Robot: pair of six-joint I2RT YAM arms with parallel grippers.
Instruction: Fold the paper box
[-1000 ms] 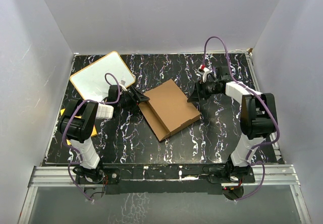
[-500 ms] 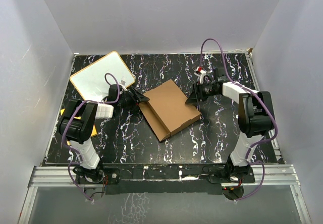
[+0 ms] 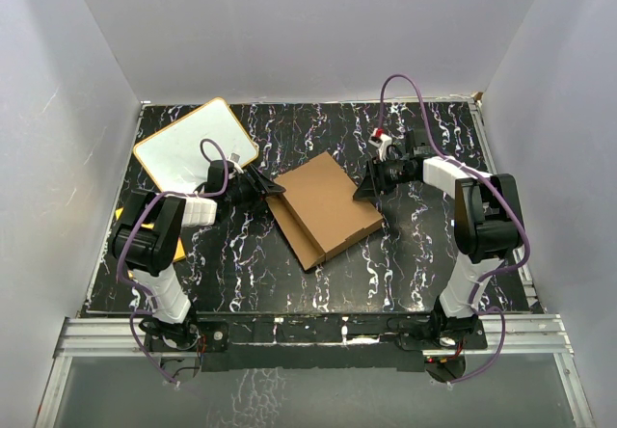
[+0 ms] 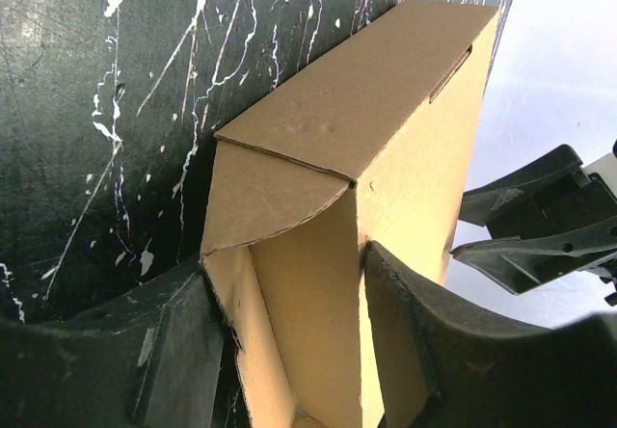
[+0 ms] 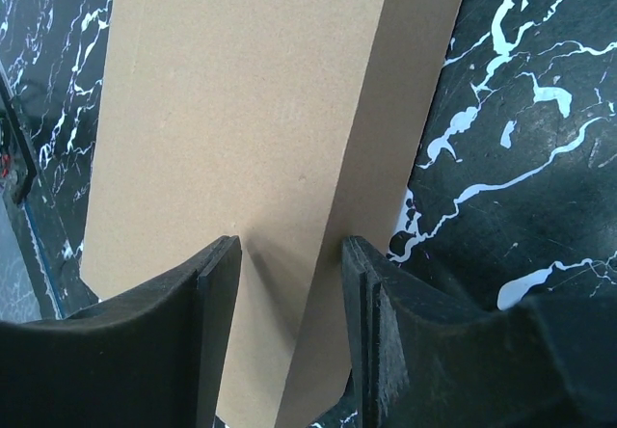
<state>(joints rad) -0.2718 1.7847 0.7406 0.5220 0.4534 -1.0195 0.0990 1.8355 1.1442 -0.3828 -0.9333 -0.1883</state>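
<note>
Black marble-look table (image 3: pixel 241 274) with white veins, pale walls all round. The paper box (image 3: pixel 323 206) sits about dead centre, turned a bit so its long side runs from 10 to 4 o'clock. It already looks like a shallow closed box, not a flat sheet. A white board with an orange rim (image 3: pixel 193 148) lies off at 10 o'clock, apart from the box.

Both arms are on it. The left gripper (image 3: pixel 273 186) is at the box's 10 o'clock end, jaws about half open around that end. In the left wrist view one finger (image 4: pixel 178 351) sits against the outer edge of the end flap and the other against the outside of the top panel, so I read that as a grip. The right gripper (image 3: pixel 365 191) is partway along the right side, also about half open, straddling the top edge with cardboard filling the gap. It looks like a pinch on that edge.

My take is that this is the squaring-up bit. The left end isn't shut yet: a rounded tab shows over an open pocket.

How I'd do it well:
- squeeze just enough to hold, since corrugated board creases easily
- keep the box flat on the table while both ends are held
- let the right side act as an anchor while the left works that tab inward
- press along the score lines, not across them

Main risk I see is the box skating on that slick top.
</note>
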